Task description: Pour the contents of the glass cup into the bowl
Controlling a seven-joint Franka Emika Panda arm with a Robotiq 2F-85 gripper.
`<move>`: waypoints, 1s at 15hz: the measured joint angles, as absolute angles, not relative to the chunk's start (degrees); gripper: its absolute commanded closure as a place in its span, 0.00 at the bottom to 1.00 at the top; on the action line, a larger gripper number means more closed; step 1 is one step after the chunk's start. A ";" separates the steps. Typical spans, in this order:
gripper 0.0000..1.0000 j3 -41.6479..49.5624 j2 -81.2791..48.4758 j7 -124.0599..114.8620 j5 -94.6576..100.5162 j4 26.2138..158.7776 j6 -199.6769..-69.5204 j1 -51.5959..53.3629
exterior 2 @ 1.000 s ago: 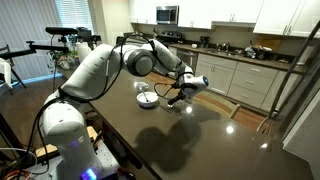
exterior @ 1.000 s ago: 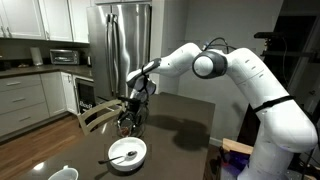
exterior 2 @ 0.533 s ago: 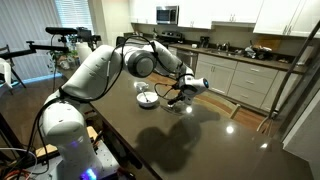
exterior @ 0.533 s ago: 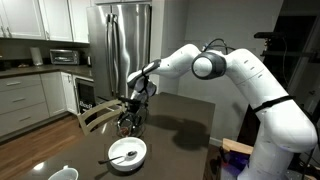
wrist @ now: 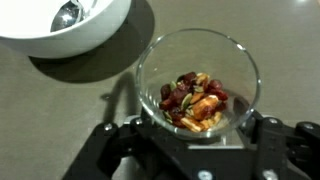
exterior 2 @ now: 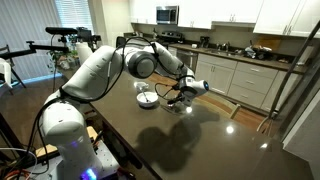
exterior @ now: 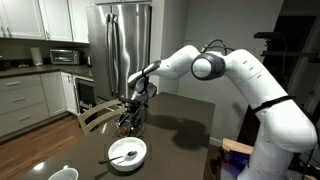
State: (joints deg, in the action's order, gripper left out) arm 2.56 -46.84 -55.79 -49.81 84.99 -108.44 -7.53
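Note:
In the wrist view the glass cup [wrist: 200, 55] stands upright on the dark table, with the reddish-brown contents [wrist: 192, 100] heaped in its bottom. My gripper [wrist: 198, 137] has a finger on each side of the glass and is starting to close, still mostly open. The white bowl [wrist: 60, 40] lies just beyond, at the top left, with a spoon [wrist: 68, 12] in it. In both exterior views the gripper [exterior: 130, 119] [exterior 2: 178, 99] is low over the table at the glass [exterior: 128, 125] [exterior 2: 181, 104], a short way from the bowl [exterior: 127, 152] [exterior 2: 146, 98].
A smaller white cup [exterior: 62, 174] stands at the table's near corner. A wooden chair [exterior: 95, 115] is at the table's edge beside the gripper. Kitchen counters and a steel fridge [exterior: 120, 50] stand behind.

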 measured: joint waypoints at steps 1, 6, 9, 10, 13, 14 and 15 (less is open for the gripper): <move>0.54 2.58 -46.84 -55.79 -49.97 84.98 -108.39 -7.57; 0.58 2.59 -46.86 -55.79 -50.12 85.01 -108.37 -7.61; 0.58 2.59 -46.86 -55.79 -50.13 85.01 -108.37 -7.61; 0.58 2.59 -46.86 -55.79 -50.13 85.01 -108.37 -7.61; 0.58 2.60 -46.77 -55.79 -50.13 85.01 -108.37 -7.61; 0.58 2.60 -46.61 -55.79 -50.13 85.00 -108.37 -7.61; 0.58 2.60 -46.34 -55.79 -50.13 85.00 -108.37 -7.60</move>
State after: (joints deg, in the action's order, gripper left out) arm 2.60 -46.34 -55.79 -50.13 85.00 -108.37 -7.60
